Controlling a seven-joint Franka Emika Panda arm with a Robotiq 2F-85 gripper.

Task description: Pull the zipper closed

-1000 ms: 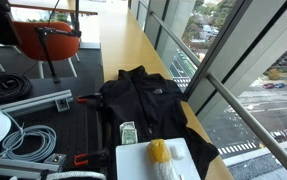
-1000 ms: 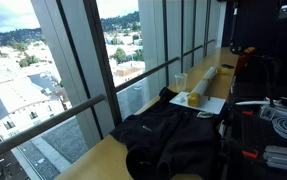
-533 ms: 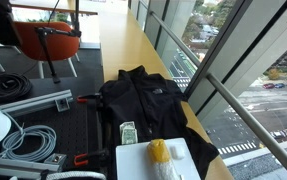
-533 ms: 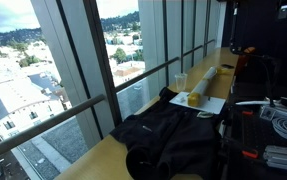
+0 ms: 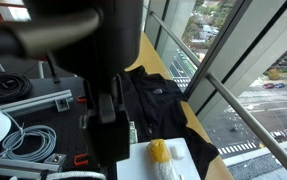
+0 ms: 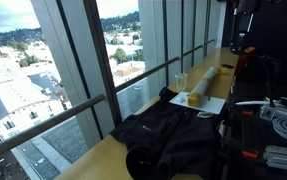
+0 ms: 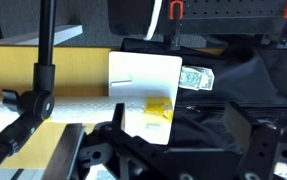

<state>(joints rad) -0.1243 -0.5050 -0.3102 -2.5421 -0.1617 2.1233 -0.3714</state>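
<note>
A black fleece jacket with a small white chest logo lies on the wooden counter by the window; it also shows in another exterior view and in the wrist view. The zipper is a thin dark line in the jacket front, seen just ahead of the jaws. My gripper is open and empty, hanging above the jacket's edge and the white sheet without touching either. In an exterior view the arm is a large blurred shape covering the jacket's left side.
A white sheet with a yellow object and a banknote lies beside the jacket. A black stand pole rises on the left. Cables, red clamps and the window railing border the counter.
The arm has swung across an exterior view, where only its gripper showed at the top left edge, and now blocks the jacket's left side. The jacket, sheet and yellow object have not moved.
</note>
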